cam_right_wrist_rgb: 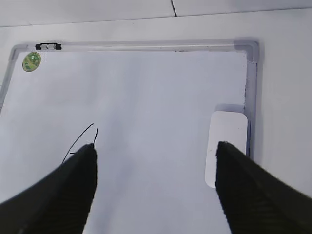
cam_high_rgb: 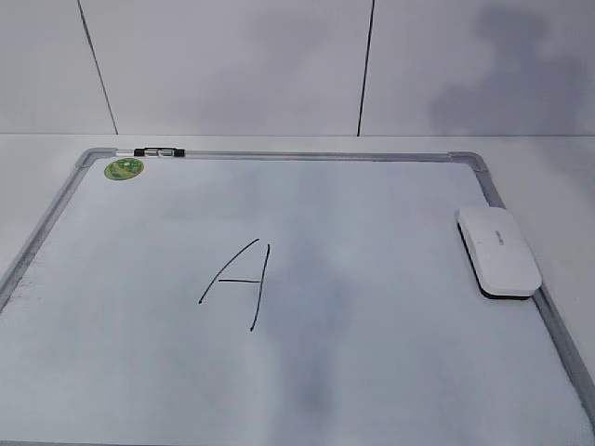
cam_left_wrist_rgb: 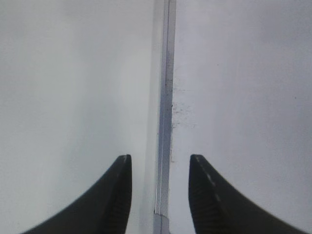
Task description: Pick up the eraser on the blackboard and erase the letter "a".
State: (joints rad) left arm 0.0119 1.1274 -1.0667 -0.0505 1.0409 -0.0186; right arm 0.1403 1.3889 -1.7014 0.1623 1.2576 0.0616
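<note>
The eraser (cam_high_rgb: 498,251), white with a black underside, lies flat at the right edge of the blackboard (cam_high_rgb: 372,372); it also shows in the right wrist view (cam_right_wrist_rgb: 225,146). A tall slanted capital "A" (cam_high_rgb: 237,283) is drawn mid-board. No small letter "a" shows in any view. My right gripper (cam_right_wrist_rgb: 156,145) is open and empty, high above the blackboard (cam_right_wrist_rgb: 146,87), with the eraser by its right finger and the "A" (cam_right_wrist_rgb: 80,141) by its left finger. My left gripper (cam_left_wrist_rgb: 160,157) is open and empty, high above the board's grey frame (cam_left_wrist_rgb: 165,97). Neither gripper shows in the exterior view.
A round green sticker (cam_high_rgb: 124,168) sits in the board's far left corner. A small black and white piece (cam_high_rgb: 159,151) lies on the far frame beside it. White table surrounds the board, and a white panelled wall (cam_high_rgb: 279,65) stands behind.
</note>
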